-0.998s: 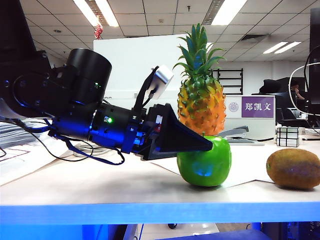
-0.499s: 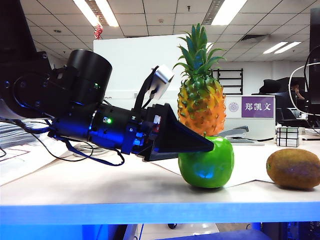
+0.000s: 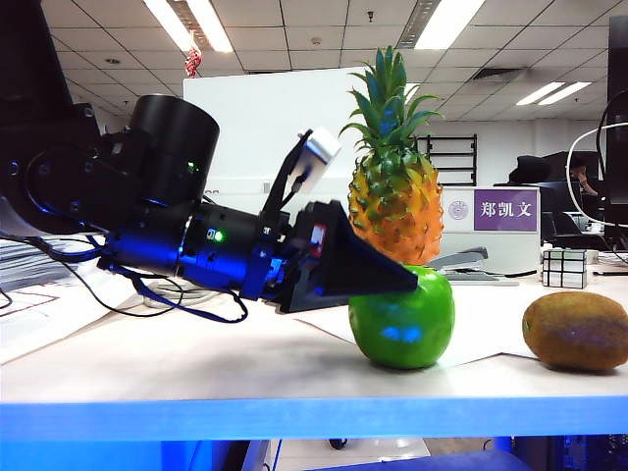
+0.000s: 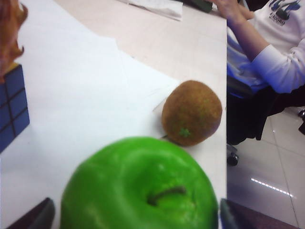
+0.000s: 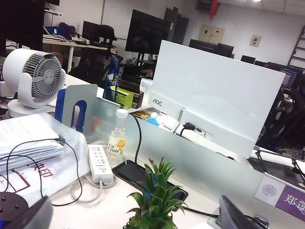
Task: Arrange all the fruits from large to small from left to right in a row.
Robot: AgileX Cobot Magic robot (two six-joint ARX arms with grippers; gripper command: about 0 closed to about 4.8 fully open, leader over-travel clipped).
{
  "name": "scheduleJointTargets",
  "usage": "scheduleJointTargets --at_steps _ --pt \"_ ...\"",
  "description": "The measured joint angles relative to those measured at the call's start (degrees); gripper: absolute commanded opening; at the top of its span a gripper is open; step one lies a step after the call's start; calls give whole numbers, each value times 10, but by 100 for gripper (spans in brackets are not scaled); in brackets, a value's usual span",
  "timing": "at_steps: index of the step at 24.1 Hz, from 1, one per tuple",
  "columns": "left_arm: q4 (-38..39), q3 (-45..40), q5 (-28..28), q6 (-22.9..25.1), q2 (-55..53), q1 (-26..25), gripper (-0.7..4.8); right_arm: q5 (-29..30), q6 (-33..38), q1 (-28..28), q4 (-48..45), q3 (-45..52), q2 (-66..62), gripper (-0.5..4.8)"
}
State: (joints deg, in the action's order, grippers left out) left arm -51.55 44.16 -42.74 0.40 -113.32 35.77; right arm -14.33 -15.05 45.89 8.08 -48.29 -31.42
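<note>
A green apple (image 3: 402, 319) stands on the table in front of the pineapple (image 3: 395, 196). The brown kiwi (image 3: 576, 331) lies to the right of both. My left gripper (image 3: 412, 280) reaches in from the left and is open, with one finger on each side of the apple. In the left wrist view the apple (image 4: 138, 188) fills the gap between the fingertips (image 4: 40, 217), with thin slits of table showing on both sides, and the kiwi (image 4: 191, 112) lies just beyond. My right gripper (image 5: 131, 217) is open, high above the pineapple's crown (image 5: 155, 200), with nothing in it.
A blue Rubik's cube (image 4: 9, 107) sits beside the pineapple. A stapler (image 3: 471, 263) and a name sign (image 3: 505, 209) stand behind. A bottle (image 5: 116, 138), power strip (image 5: 100, 162), fan (image 5: 35, 76) and monitor (image 5: 214, 109) line the back. A person's arm (image 4: 271, 52) is past the table edge.
My left gripper's jaws have spread wider around the apple and the wrist has tipped up slightly. The apple stays on the table.
</note>
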Motion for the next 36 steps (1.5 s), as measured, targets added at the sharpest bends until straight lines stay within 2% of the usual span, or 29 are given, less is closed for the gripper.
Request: scheduleJointTargets --at_steps 6,12,14,16,17,18,19,20,21,22,24,26,27,28,29,31,36 --pt "-43 0 -17 -22 0 0 479 0 0 0 0 0 -1 479" --pt "-137 0 -1 -42 0 0 479 0 0 0 0 0 -1 479" --pt "-188 0 12 -70 0 -2 479 -4 0 0 0 0 -1 479" --pt "-246 0 14 -119 7 -5 479 -24 -1 0 0 0 -7 479" --pt "-280 0 14 -148 21 -9 386 -38 -7 -4 4 0 -21 479" --pt "-293 0 12 -164 54 -10 327 -41 -14 -13 16 0 -39 479" --pt "-296 0 6 -166 76 -15 313 -41 -16 -21 23 0 -52 479" --pt "-296 0 -6 -167 100 -18 255 -37 -19 -32 27 0 -69 479" --pt "-296 0 -17 -169 136 -26 99 -26 -22 -55 26 0 -101 479" --pt "-275 0 -25 -168 178 -40 -20 -14 -25 -77 23 0 -134 479" --pt "-231 0 -35 -163 236 -68 -6 12 -26 -107 13 1 -165 479" --pt "-168 0 -35 -148 309 -113 -6 81 -12 -153 -50 0 -209 479" --pt "-104 0 -32 -124 356 -147 -6 125 0 -179 -100 -1 -245 479" --pt "-60 0 -27 -111 384 -166 -6 143 8 -187 -117 -1 -263 479" --pt "11 0 -12 -76 431 -194 -6 162 22 -197 -137 -3 -292 479" --pt "114 0 21 -27 495 -228 -6 173 28 -197 -158 -33 -354 479" --pt "271 0 92 52 598 -236 -6 193 37 -196 -177 -103 -449 479"
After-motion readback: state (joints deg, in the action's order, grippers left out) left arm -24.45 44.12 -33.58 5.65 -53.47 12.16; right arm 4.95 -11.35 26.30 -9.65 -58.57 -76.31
